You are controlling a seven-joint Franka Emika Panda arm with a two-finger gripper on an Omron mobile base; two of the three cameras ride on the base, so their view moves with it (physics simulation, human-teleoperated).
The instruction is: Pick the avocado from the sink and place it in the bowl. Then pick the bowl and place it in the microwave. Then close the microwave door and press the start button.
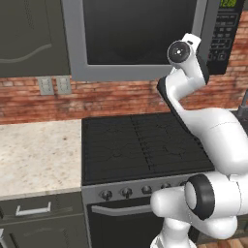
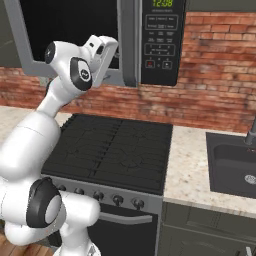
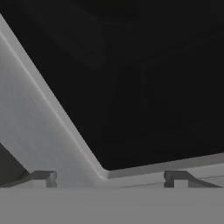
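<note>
The microwave (image 2: pixel 150 30) hangs above the stove, its black keypad panel (image 2: pixel 162 40) and green display at the right. The microwave door (image 1: pixel 140 34), grey-framed with a large dark window, lies across the front. I cannot tell whether it is fully latched. My hand (image 2: pixel 102 52) is raised against the door's lower right corner. My gripper (image 3: pixel 109 177) is open, its fingertips (image 3: pixel 43 178) wide apart with nothing between them, close to the door's grey frame (image 3: pixel 48 131) and window corner. The sink (image 2: pixel 225 167) is at the right with its drain (image 2: pixel 250 178). The avocado and bowl are out of view.
A black stove top (image 1: pixel 140 145) with a row of knobs (image 1: pixel 127 192) lies right below the arm. Speckled counter (image 1: pixel 38 155) runs to its left, and another stretch (image 2: pixel 190 165) separates it from the sink. A brick wall (image 2: pixel 210 100) stands behind, and a dark faucet (image 2: pixel 250 132) rises at the sink.
</note>
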